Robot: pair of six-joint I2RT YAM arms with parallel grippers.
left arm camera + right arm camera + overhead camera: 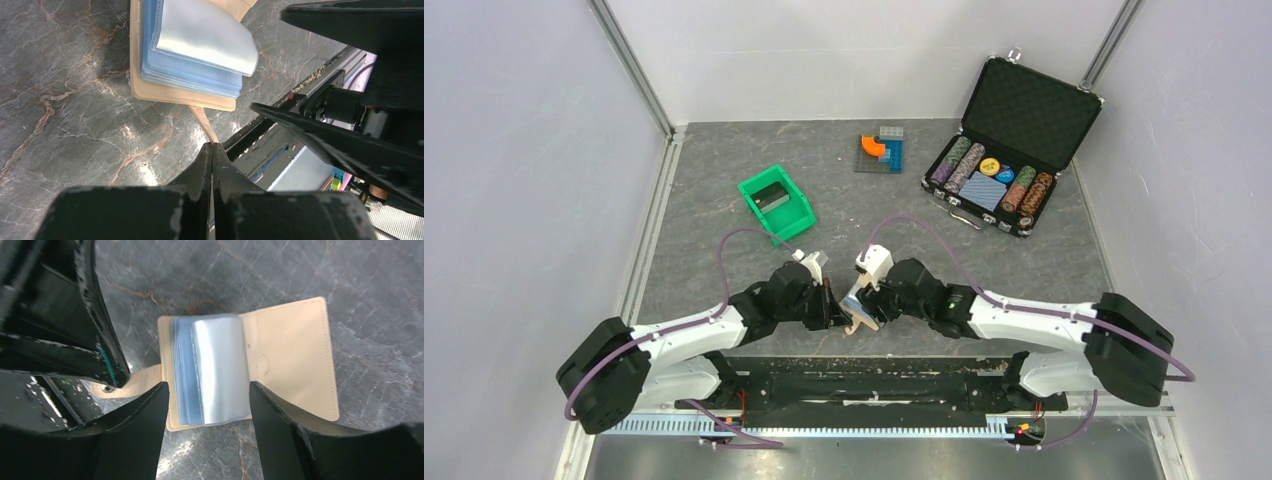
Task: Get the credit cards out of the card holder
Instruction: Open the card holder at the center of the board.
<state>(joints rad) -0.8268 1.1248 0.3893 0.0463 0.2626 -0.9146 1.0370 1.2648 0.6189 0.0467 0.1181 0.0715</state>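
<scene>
The card holder [295, 355] hangs open just above the table near the front edge, tan cover spread flat, its light blue pockets [210, 370] fanned up. It also shows in the top view [860, 322] and the left wrist view [175, 97]. My left gripper [212, 145] is shut on the holder's strap tab [202, 117]. My right gripper [207, 386] is open, one finger on each side of the blue pockets, not touching them. No dark card shows in the pockets. A dark flat card [772, 197] lies in the green bin [799, 213].
An open black chip case [1014, 140] with poker chips and a blue deck stands at the back right. A small stack of coloured blocks [882, 150] sits at the back middle. The two grippers [849, 300] are close together above the table's front edge rail [874, 350].
</scene>
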